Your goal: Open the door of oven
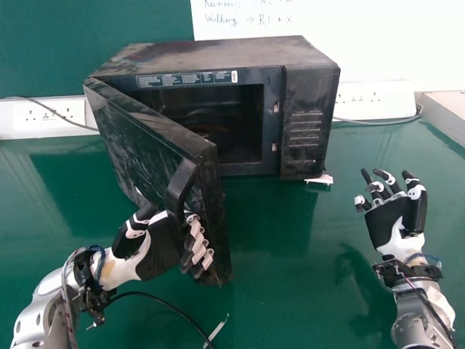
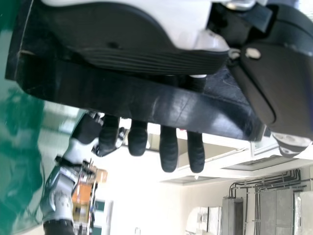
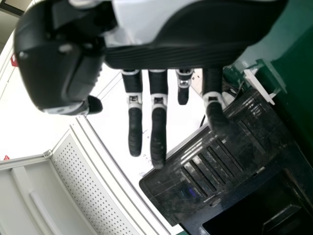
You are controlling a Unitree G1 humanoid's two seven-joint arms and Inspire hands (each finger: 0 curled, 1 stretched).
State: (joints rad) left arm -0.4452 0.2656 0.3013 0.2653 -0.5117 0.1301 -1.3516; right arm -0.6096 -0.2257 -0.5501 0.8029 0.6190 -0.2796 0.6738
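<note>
Black and white, the left hand (image 1: 161, 251) has its fingers curled round the handle (image 1: 181, 192) — the palm to the left of it in the head view, the fingers coming out on the other side. The handle sits near the free edge of the door (image 1: 129, 149), which stands about half open, swung out towards the robot from the oven's left side. Behind it the oven (image 1: 211, 54) rests on the green worktop (image 1: 290, 291), its dark inside showing. The right hand (image 1: 387, 222) is off to the right of the oven and nearer the robot, above the worktop, open with its fingers loosely spread. A small white piece (image 1: 320, 179) lies at the oven's front right corner. Farther back are sockets (image 1: 38, 112) on the left and a handwritten white sheet (image 1: 320, 20) above.
</note>
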